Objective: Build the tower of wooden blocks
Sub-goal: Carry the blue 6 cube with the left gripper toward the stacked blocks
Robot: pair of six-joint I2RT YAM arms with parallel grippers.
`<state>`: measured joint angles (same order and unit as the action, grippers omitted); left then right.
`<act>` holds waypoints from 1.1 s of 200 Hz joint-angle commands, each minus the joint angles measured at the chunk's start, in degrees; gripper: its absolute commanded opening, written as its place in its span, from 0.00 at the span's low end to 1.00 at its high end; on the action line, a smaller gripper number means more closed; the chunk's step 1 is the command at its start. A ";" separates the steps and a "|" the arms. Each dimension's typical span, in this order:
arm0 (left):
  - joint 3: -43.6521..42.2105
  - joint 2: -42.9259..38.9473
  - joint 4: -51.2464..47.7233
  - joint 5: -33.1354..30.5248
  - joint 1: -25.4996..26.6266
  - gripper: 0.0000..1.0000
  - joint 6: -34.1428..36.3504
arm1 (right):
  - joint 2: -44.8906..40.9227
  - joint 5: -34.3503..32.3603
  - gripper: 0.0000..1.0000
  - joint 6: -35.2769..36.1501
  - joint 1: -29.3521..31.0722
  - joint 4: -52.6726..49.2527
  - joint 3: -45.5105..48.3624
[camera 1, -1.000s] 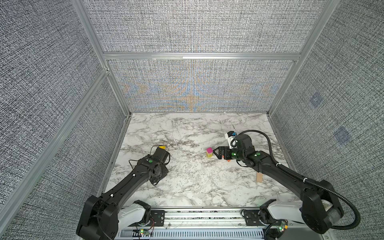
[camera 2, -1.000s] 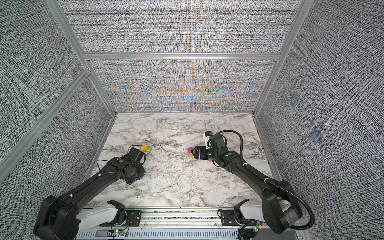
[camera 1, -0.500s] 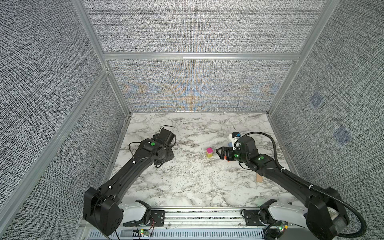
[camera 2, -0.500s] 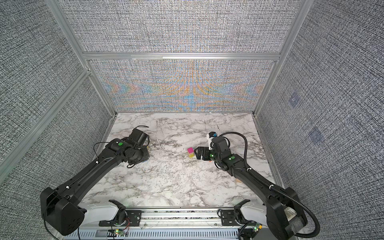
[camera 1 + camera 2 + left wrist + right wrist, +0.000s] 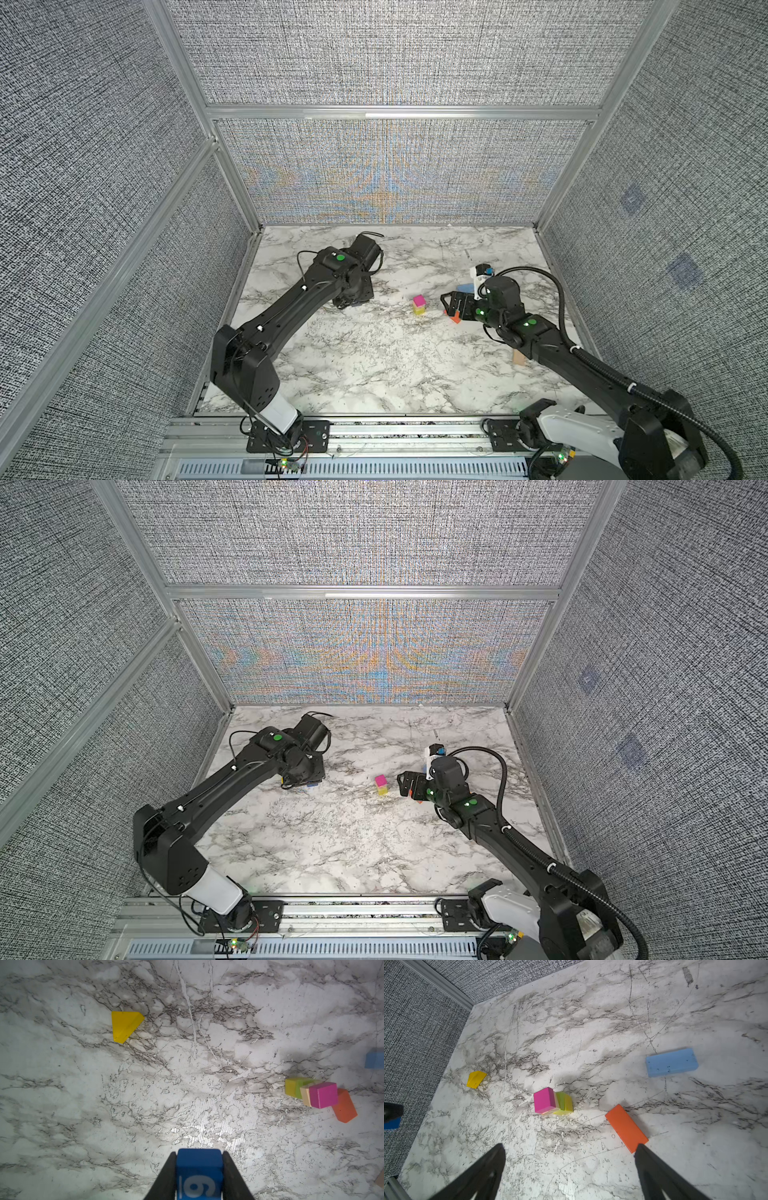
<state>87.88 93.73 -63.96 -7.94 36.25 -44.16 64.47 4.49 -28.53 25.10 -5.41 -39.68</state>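
A short tower (image 5: 419, 305) stands mid-table: a yellow-green base, a pale cube and a magenta cube (image 5: 545, 1100) on top. My left gripper (image 5: 199, 1154) is shut on the blue "6" cube (image 5: 199, 1169), held above the marble to the left of the tower (image 5: 311, 1093). The yellow wedge (image 5: 124, 1025) lies alone on the table. My right gripper (image 5: 570, 1145) is open and empty, just right of the tower. One of its fingertips hangs over the end of the orange slab (image 5: 626, 1127). The blue slab (image 5: 671, 1062) lies flat beyond it.
A plain plank (image 5: 519, 357) lies beside the right forearm near the right wall. Grey fabric walls with aluminium rails (image 5: 249, 249) enclose the marble table (image 5: 374, 374). The left arm (image 5: 291, 307) stretches diagonally over the table's left part.
My left arm has swung from the front left toward the back and centre with the blue cube in its grip. My right gripper has drawn back slightly from the tower, still open.
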 commanded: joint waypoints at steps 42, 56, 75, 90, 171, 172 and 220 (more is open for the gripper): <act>13.85 11.48 -3.74 -0.06 1.71 0.33 2.17 | -1.65 -1.48 0.99 -1.67 -0.93 0.66 0.47; 17.19 14.17 -4.15 0.04 2.20 0.33 2.11 | -1.71 -1.75 0.99 -1.68 -1.08 0.45 0.38; 20.83 17.18 -4.40 0.12 2.83 0.33 1.89 | -1.52 -2.17 0.99 -1.72 -1.15 0.27 0.44; 23.11 19.24 -4.14 0.30 3.41 0.33 2.00 | -1.53 -2.31 0.99 -1.81 -1.13 0.23 0.39; 34.00 29.94 -4.32 1.86 6.32 0.33 2.11 | -2.08 -3.79 0.99 -2.07 -1.13 0.83 1.33; 34.19 30.11 -4.32 1.87 6.35 0.33 2.09 | -2.07 -3.79 0.99 -2.11 -1.12 0.84 1.35; 39.38 34.11 -4.66 2.23 8.29 0.33 0.37 | -1.98 -3.38 0.99 -2.36 -1.18 0.95 1.33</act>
<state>125.40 126.37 -68.18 -6.00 43.92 -42.48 62.57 1.37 -30.59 23.94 -5.56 -38.48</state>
